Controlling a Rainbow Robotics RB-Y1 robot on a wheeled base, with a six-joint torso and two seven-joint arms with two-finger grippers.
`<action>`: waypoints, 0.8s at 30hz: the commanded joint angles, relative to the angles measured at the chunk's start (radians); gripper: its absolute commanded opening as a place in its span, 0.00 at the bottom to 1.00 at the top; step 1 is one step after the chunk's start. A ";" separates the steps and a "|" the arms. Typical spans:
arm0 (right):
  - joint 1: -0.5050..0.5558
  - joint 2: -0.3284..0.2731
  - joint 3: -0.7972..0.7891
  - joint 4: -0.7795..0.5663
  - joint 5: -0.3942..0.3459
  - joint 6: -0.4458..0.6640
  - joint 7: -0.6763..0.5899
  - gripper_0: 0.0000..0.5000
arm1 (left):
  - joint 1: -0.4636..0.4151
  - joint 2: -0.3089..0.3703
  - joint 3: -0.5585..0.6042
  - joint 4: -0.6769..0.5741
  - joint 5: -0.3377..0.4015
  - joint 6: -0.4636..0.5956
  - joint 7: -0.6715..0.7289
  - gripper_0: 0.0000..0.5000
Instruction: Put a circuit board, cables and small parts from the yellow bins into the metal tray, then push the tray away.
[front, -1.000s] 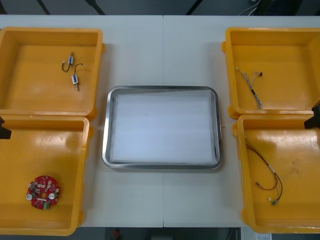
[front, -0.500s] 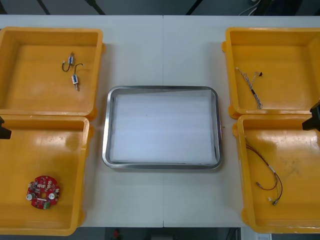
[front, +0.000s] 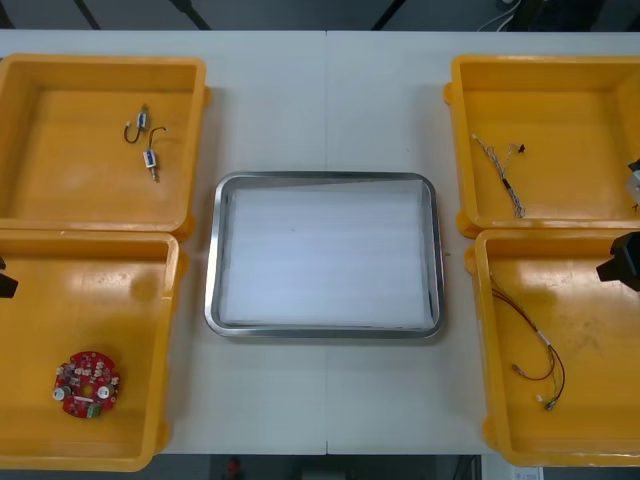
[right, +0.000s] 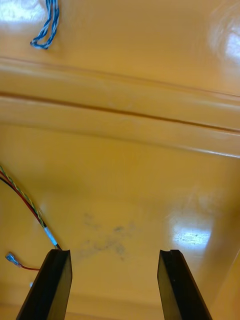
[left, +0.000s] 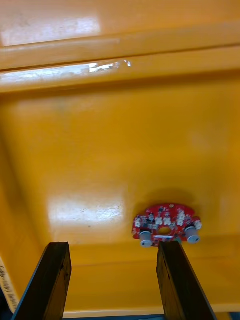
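Note:
A round red circuit board (front: 87, 384) lies in the near left yellow bin (front: 100, 300); in the left wrist view the circuit board (left: 166, 230) sits just beyond my open left gripper (left: 114, 285), closer to one finger. My left gripper (front: 5, 285) shows at that bin's outer edge. My right gripper (front: 620, 262) hangs over the near right bin (front: 590, 330), open (right: 115, 285) above bare bin floor. The red and yellow cable (front: 530, 340) (right: 25, 205) lies beside one finger. The metal tray (front: 212, 255) sits in the middle, white inside.
In the far left bin (front: 100, 62) lie two small metal parts (front: 146, 140). The far right bin (front: 560, 120) holds a twisted blue and white cable (front: 500, 170) (right: 46, 25). Bin walls rise between the compartments on each side.
My right gripper has come farther in over the near right bin and a little nearer. My left gripper has slid slightly toward the near side.

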 joint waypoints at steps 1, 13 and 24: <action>0.052 0.003 -0.024 -0.059 -0.001 -0.007 0.078 1.00 | 0.024 0.036 0.000 0.004 -0.004 0.009 -0.070 1.00; 0.197 0.003 -0.020 -0.168 0.036 -0.107 0.269 1.00 | 0.080 0.036 -0.001 0.055 0.014 -0.063 -0.086 1.00; 0.215 0.003 0.122 -0.180 0.133 -0.206 0.322 1.00 | 0.168 0.033 -0.001 0.069 0.013 -0.163 -0.100 1.00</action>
